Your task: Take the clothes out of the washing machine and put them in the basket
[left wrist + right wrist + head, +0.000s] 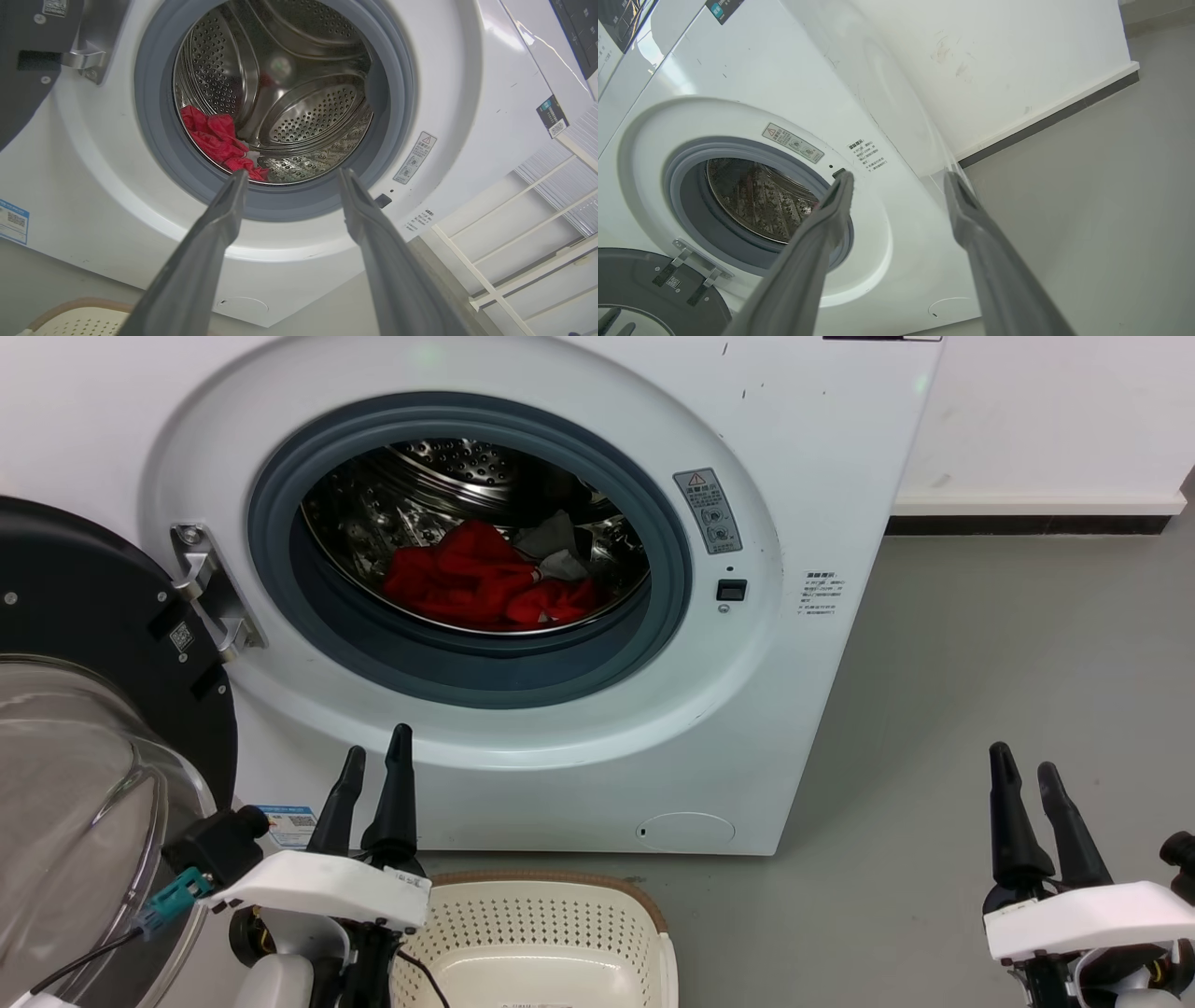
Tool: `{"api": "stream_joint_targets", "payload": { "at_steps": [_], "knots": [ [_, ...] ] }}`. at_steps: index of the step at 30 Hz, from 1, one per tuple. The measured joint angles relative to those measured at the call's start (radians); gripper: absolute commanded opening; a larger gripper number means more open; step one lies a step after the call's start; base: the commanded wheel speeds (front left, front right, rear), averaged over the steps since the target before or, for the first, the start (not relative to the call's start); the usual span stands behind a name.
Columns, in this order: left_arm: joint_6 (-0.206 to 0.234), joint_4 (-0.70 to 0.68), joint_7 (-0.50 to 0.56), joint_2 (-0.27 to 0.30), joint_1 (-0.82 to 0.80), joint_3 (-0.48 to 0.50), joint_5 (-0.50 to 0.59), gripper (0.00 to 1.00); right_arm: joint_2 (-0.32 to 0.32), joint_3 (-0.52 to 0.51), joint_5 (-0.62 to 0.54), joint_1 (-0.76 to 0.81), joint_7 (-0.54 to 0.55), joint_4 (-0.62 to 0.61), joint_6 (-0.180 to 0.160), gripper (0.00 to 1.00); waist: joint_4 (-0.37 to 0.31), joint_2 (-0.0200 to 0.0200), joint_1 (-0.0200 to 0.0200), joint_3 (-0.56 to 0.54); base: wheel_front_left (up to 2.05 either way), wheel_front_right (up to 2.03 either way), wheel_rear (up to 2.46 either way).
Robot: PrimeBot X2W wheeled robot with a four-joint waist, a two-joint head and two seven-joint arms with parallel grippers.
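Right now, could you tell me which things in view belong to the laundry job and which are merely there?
Job: clothes, washing machine, its open door, basket, left gripper, right gripper.
Merely there: warning sticker, blue label, skirting board, floor.
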Motion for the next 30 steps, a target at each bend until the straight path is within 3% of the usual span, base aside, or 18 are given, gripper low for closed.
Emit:
{"api": "stream_joint_targets", "payload": {
  "at_steps": [30],
  "knots": [
    [0.000,0.028,-0.085,0.000,-0.025,-0.033,0.376,1.00,0.000,-0.003,-0.410,0.016,-0.056,-0.009,0.000,1.00,0.004,0.0000,0.0000,-0.002,0.00,0.00,0.00]
  ]
}}
